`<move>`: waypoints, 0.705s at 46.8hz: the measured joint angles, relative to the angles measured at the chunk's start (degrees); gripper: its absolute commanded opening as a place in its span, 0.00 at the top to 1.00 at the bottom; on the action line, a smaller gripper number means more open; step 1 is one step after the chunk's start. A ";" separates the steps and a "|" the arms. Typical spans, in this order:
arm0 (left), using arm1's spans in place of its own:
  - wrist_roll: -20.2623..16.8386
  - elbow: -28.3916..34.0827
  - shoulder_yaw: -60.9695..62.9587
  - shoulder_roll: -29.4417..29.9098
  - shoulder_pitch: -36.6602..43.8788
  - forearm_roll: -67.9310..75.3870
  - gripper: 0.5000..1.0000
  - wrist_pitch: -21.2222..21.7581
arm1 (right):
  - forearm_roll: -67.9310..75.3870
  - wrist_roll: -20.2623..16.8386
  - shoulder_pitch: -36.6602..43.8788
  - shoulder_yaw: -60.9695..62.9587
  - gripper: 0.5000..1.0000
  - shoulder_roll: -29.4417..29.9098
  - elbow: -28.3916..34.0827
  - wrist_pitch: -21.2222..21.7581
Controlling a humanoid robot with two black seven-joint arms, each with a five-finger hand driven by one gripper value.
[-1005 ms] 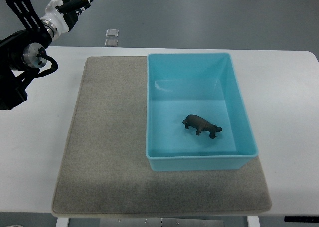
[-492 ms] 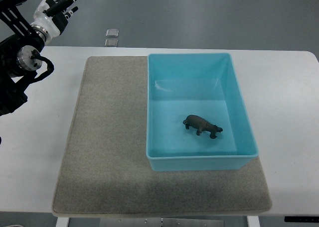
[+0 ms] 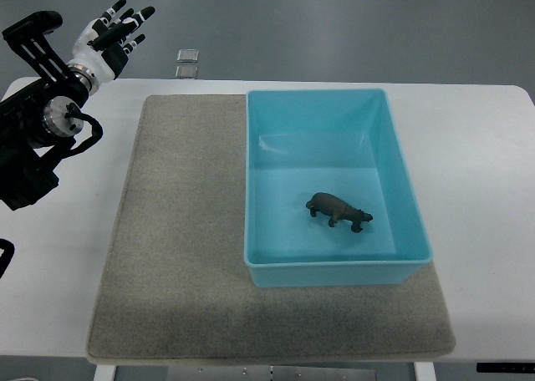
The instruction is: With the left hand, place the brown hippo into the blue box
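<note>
brown hippo (image 3: 338, 210) standing inside blue box (image 3: 401, 168) on grey mat (image 3: 175, 256), left hand (image 3: 113, 32) raised far left, fingers spread, empty

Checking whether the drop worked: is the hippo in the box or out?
In. The brown hippo stands on the blue box's floor; the open left hand is far away.
</note>
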 measured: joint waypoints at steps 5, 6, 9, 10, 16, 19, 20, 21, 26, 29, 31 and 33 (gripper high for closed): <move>0.03 0.01 -0.17 0.00 0.04 0.00 0.00 -0.17 | 0.00 0.00 0.00 0.00 0.13 0.00 0.00 0.00; 0.03 0.01 -0.20 -0.01 0.06 0.00 0.00 -0.19 | 0.00 0.00 0.00 0.00 0.13 0.00 0.00 -0.02; 0.03 0.02 -0.38 -0.01 0.08 0.01 0.00 -0.20 | 0.00 0.00 0.00 0.00 0.13 0.00 0.00 -0.04; 0.03 0.02 -0.45 -0.01 0.09 0.01 0.00 -0.20 | 0.00 0.00 0.00 0.00 0.13 0.00 0.00 -0.04; 0.03 0.03 -0.51 -0.01 0.09 0.01 0.00 -0.25 | 0.00 0.00 0.00 0.00 0.13 0.00 0.00 -0.04; 0.03 0.03 -0.60 -0.01 0.09 0.02 0.00 -0.27 | 0.00 0.00 0.00 0.00 0.13 0.00 0.00 -0.04; 0.03 0.03 -0.60 -0.01 0.09 0.06 0.00 -0.27 | 0.00 0.00 0.00 0.00 0.13 0.00 0.00 -0.03; 0.03 0.05 -0.60 -0.01 0.09 0.09 0.00 -0.28 | 0.00 0.00 0.00 0.00 0.13 0.00 0.00 -0.02; 0.03 0.11 -0.60 0.02 0.09 0.08 0.00 -0.28 | 0.01 0.00 0.00 0.03 0.13 0.00 0.01 0.04; 0.03 0.12 -0.61 0.02 0.16 0.04 0.00 -0.28 | 0.05 0.00 0.00 0.07 0.13 0.00 0.12 0.47; 0.03 0.12 -0.61 0.01 0.18 0.03 0.00 -0.28 | 0.04 0.00 0.00 0.08 0.13 0.00 0.20 0.60; 0.03 0.10 -0.61 0.01 0.18 0.03 0.00 -0.28 | 0.03 0.00 0.00 0.08 0.13 0.00 0.23 0.72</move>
